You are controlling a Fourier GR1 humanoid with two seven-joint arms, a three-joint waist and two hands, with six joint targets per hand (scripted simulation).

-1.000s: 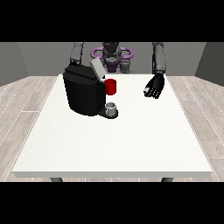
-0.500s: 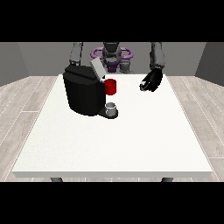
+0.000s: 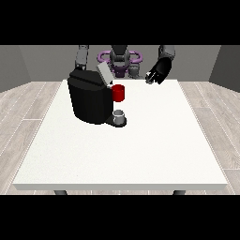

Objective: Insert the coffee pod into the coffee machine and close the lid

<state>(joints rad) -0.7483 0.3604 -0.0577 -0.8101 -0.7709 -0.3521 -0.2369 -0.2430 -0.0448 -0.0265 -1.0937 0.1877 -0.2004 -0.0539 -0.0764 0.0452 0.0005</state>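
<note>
The pod does not show plainly, so you cannot place it. Start from the table; the machine stands on its far left part, lid tilted up, open. A grey thing sits at its base, under a red thing at the machine. The hand at the view's right hangs well right of the machine, the only hand you see; whether its fingers are open or closed, you cannot tell.

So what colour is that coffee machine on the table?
Black, seen in the front view: the coffee machine stands on the white table.
</note>
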